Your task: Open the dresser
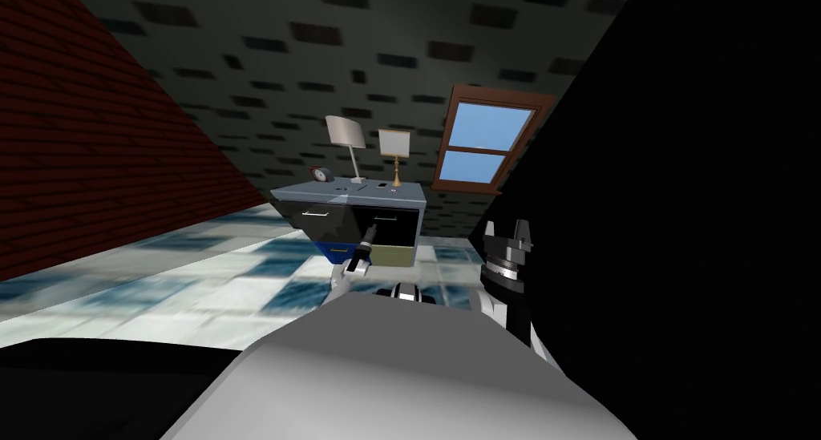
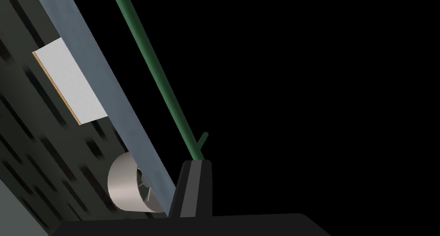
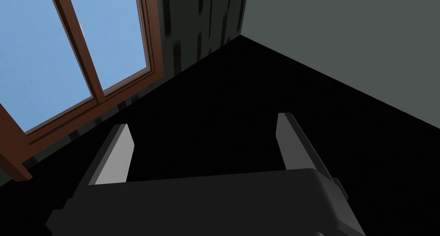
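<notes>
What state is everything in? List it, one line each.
dresser: drawers all look shut.
left tool: fingers together, tip at a green bar.
right tool: open, empty, raised.
window: shut.
grey-shaded lamp: upright on the dresser.
white-shaded lamp: upright on the dresser.

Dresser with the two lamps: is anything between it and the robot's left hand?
Nothing visible. The left gripper is right at the front of the blue-grey dresser, fingers shut on a thin green bar handle.
</notes>
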You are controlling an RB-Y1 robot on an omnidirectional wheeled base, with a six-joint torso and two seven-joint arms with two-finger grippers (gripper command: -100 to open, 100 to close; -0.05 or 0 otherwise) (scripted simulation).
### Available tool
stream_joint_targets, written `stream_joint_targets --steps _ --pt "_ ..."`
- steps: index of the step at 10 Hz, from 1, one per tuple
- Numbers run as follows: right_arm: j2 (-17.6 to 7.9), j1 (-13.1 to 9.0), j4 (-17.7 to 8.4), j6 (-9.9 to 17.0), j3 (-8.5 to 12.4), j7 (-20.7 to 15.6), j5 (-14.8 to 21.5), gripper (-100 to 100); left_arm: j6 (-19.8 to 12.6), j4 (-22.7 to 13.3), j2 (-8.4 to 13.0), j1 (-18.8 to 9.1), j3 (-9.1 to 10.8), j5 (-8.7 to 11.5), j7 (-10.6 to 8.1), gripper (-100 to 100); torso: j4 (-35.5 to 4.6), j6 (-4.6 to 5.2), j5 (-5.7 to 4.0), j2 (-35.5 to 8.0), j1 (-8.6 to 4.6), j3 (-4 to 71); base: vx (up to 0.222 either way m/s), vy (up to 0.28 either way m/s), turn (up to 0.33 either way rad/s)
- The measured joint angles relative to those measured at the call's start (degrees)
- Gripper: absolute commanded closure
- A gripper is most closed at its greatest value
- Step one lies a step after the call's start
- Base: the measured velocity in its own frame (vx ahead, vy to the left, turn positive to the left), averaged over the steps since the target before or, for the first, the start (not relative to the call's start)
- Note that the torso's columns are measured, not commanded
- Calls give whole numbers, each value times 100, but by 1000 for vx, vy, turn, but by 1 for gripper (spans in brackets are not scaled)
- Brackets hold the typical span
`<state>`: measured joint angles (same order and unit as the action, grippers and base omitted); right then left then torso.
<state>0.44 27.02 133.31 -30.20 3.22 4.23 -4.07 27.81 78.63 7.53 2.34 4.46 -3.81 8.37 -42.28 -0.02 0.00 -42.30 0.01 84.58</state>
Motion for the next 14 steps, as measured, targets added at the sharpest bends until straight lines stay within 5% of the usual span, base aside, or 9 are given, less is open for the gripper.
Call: stream_joint_targets --steps 14 --pt "0 0 0 0 0 0 0 0 443 -2176 413 -1837 -62 301 -9 100 5 2 3 22 7 11 -60 -17 28"
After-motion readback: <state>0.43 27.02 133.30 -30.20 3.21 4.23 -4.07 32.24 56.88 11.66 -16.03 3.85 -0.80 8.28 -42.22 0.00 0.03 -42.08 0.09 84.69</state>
